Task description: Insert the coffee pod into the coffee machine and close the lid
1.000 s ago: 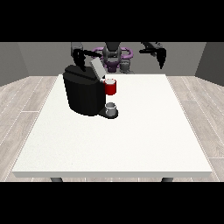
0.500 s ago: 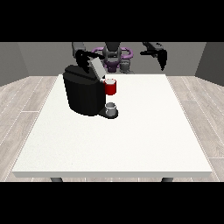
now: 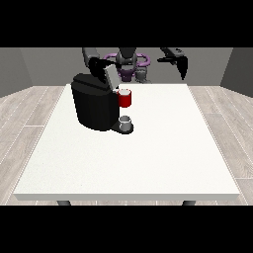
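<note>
Your hand at the view's right (image 3: pixel 182 63) hangs in the air beyond the far right corner of the tabletop (image 3: pixel 148 163), raised well above the surface, with its fingers pointing downward from a roughly level forearm. They look fairly straight and nothing shows in them, so read that hand as open and empty. It is well apart from the coffee machine (image 3: pixel 95 103).

Your hand at the view's left (image 3: pixel 99 64) sits high behind the machine, right at the raised grey lid (image 3: pixel 109 76), which stands tilted up from the machine's top. The hand is dark against a dark arm and the machine's body — you cannot tell how its fingers lie, nor whether it touches the lid.

The machine stands on the left half of the tabletop, toward the far edge, with a little bare surface between it and the left edge. A red thing at the machine (image 3: pixel 125 98) sticks out on the side facing the table's middle. Below it, on the machine's low base, sits a small grey thing (image 3: pixel 125 121); you cannot tell whether that is the pod, and the pod does not plainly show anywhere else.

For room to move: the whole near half of the tabletop and all of its right side lie bare — wide open white surface from the machine's base out to the near and right edges.
</note>
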Robot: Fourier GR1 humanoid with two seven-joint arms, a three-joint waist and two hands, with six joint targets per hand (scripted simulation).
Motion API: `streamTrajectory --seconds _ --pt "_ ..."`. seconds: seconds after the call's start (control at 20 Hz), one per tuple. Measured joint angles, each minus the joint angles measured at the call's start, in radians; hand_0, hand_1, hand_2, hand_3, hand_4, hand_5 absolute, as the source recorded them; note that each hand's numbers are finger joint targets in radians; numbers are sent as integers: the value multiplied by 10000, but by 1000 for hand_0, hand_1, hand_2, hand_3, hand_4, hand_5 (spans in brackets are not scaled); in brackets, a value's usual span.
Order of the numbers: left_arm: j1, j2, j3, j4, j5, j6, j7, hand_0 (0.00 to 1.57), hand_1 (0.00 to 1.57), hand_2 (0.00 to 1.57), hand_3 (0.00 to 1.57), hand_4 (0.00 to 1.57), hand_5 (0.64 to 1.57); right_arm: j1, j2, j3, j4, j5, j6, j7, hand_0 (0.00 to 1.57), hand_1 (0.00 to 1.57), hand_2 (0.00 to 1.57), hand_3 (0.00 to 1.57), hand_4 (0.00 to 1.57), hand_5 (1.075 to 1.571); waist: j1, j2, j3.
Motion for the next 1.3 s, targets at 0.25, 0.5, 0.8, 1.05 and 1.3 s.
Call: streamTrajectory --seconds 0.25,0.5,0.8,1.05,1.3 --pt "-138 283 187 50 163 -6 79 0 0 0 0 169 1571 -344 87 158 319 174 79 41 0 0 0 0 214 1571 19 127 21" --pt "-98 408 233 224 292 -104 0 0 0 0 0 181 1571 -955 268 435 534 568 -121 422 0 0 0 0 173 1571 152 130 30" --pt "-89 362 112 409 293 -110 -345 0 0 0 0 121 1571 -1421 511 765 603 1084 -316 536 0 0 0 0 142 1571 94 112 31" --pt "-124 193 -152 185 114 115 -498 0 0 0 0 165 1571 -1600 734 769 736 1161 -339 430 0 0 0 0 30 1571 102 22 34" --pt "395 -2 -302 225 77 108 -1026 0 0 0 0 192 1571 -1020 1155 1092 356 924 -3 -85 0 0 0 0 352 1571 -190 -420 35"
